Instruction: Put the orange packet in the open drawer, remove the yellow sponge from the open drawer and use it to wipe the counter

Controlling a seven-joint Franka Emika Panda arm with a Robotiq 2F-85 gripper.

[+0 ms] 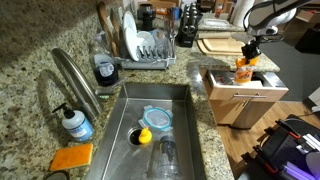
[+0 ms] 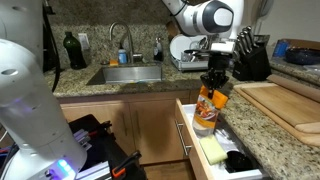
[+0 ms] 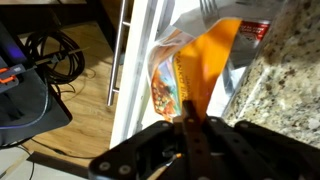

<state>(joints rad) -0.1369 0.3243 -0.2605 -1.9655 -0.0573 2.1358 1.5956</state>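
We've got the gripper (image 2: pixel 215 80) clenched hard on the top edge of the orange packet (image 2: pixel 206 108). In the wrist view the pouch hangs straight down from the shut jaws, w/ the granite counter (image 3: pixel 285 95) close on one side. In both exterior views the packet dangles upright over the open drawer (image 1: pixel 245 108), lower end abt level w/ the drawer's rim; we can't tell if it touches anything inside. So we judge this is step 1, packet into drawer, not yet let go. The yellow sponge (image 2: pixel 211 150) lies flat in the drawer, nearer the front than the packet, w/ a dark item (image 2: pixel 238 160) beside it. Next move prob. calls for lowering a bit more, keeping off the counter edge, then opening the jaws so the pouch lands beside the sponge, not on it, since we need the sponge free to grab for the wipe.
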